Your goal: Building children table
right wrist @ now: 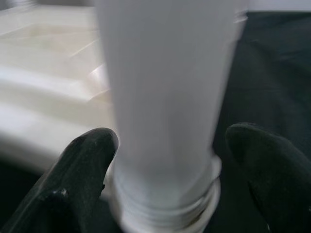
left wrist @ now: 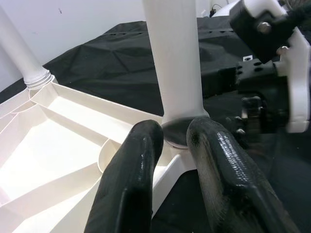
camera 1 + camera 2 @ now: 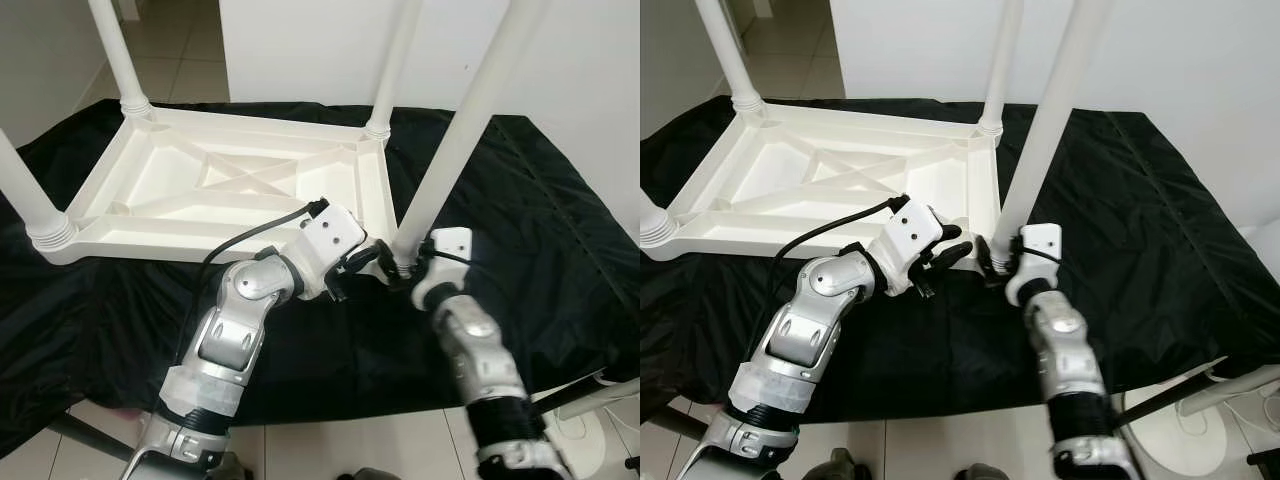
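Observation:
A white plastic children's table (image 3: pixel 230 180) lies upside down on a black cloth (image 3: pixel 540 220). A long white leg (image 3: pixel 450 150) stands in its near right corner socket, leaning up to the right. My right gripper (image 3: pixel 402 268) is at the foot of this leg. In the right wrist view its open fingers (image 1: pixel 87 160) straddle the leg (image 1: pixel 165 97) just above the threaded collar. My left gripper (image 3: pixel 365 265) reaches in from the left. It is slightly open, with its fingertips (image 2: pixel 146 136) at the same leg's base (image 2: pixel 177 136).
Other white legs rise from the far left corner (image 3: pixel 115 50), the far right corner (image 3: pixel 395 60) and the near left corner (image 3: pixel 25 190). A white wall stands behind the table. Tiled floor and a white stand base (image 3: pixel 600 400) lie at the near right.

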`<state>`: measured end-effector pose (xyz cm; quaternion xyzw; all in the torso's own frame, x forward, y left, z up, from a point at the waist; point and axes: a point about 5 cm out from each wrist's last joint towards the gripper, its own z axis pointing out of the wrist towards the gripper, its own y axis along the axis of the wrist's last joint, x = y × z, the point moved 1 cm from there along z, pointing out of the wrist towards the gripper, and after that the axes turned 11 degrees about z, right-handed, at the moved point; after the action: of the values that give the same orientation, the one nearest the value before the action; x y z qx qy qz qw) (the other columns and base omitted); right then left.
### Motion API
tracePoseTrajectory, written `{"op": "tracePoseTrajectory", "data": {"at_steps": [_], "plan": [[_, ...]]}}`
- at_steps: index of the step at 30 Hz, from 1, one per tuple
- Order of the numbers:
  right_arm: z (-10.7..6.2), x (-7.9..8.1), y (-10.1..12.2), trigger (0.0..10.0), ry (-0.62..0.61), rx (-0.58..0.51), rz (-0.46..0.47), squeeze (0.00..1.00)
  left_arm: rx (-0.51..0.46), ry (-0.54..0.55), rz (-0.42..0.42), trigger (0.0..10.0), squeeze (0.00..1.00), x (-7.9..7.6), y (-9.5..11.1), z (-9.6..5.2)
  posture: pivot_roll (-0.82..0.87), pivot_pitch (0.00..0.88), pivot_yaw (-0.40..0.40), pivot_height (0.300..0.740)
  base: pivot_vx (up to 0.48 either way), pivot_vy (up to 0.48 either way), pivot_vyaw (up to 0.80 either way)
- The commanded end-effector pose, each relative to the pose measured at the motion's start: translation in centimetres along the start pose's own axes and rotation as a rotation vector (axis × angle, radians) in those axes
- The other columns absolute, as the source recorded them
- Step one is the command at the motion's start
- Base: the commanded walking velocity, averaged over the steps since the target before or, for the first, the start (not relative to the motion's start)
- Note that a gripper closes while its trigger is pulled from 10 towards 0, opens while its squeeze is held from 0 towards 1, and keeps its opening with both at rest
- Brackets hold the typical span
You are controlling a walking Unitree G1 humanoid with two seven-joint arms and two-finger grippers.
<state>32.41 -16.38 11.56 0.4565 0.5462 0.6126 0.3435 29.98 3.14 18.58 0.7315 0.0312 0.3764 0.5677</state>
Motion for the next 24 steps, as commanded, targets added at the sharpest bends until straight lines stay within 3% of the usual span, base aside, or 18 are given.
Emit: {"op": "tracePoseTrajectory", "data": {"at_steps": [1, 4, 15, 18, 19, 20, 24], "plan": [[0.2, 0.5, -0.6, 10.0, 0.108, 0.045, -0.02, 0.0, 0.029, 0.109, 0.002, 10.0, 0.0, 0.6, -0.1, 0.3, -0.06, 0.0, -0.029, 0.74, 0.0, 0.0, 0.0], [0.8, 0.1, -0.2, 10.0, 0.193, 0.069, -0.084, 0.0, 0.023, 0.107, 0.009, 10.0, 0.0, 0.8, 0.0, 0.4, -0.06, 0.0, -0.026, 0.74, 0.0, 0.0, 0.0], [3.5, -0.4, 2.1, 10.0, 0.291, 0.094, -0.179, 0.0, 0.021, 0.115, 0.017, 10.0, 0.0, 1.1, 0.2, 0.5, -0.05, 0.0, -0.029, 0.74, 0.0, 0.0, 0.0], [3.8, -0.1, 1.8, 9.3, 0.332, 0.132, -0.2, 0.0, 0.024, 0.126, 0.013, 10.0, 0.0, 1.2, 0.1, 0.3, -0.04, 0.0, -0.037, 0.74, 0.0, 0.0, 0.0], [3.8, -0.1, 1.6, 2.3, 0.346, 0.15, -0.197, 0.0, 0.027, 0.133, 0.012, 10.0, 0.0, 1.3, 0.1, 0.2, -0.03, 0.0, -0.043, 0.74, 0.0, 0.0, 0.0], [3.7, -0.1, 1.3, 0.0, 0.359, 0.165, -0.192, 0.0, 0.029, 0.137, 0.01, 10.0, 0.0, 1.3, 0.1, 0.1, -0.03, 0.0, -0.044, 0.74, 0.0, 0.0, 0.0], [3.5, -0.4, 0.9, 0.0, 0.373, 0.186, -0.175, 0.0, 0.032, 0.141, 0.007, 10.0, 0.0, 1.3, 0.1, 0.1, -0.03, 0.0, -0.043, 0.74, 0.0, 0.0, 0.0]]}}
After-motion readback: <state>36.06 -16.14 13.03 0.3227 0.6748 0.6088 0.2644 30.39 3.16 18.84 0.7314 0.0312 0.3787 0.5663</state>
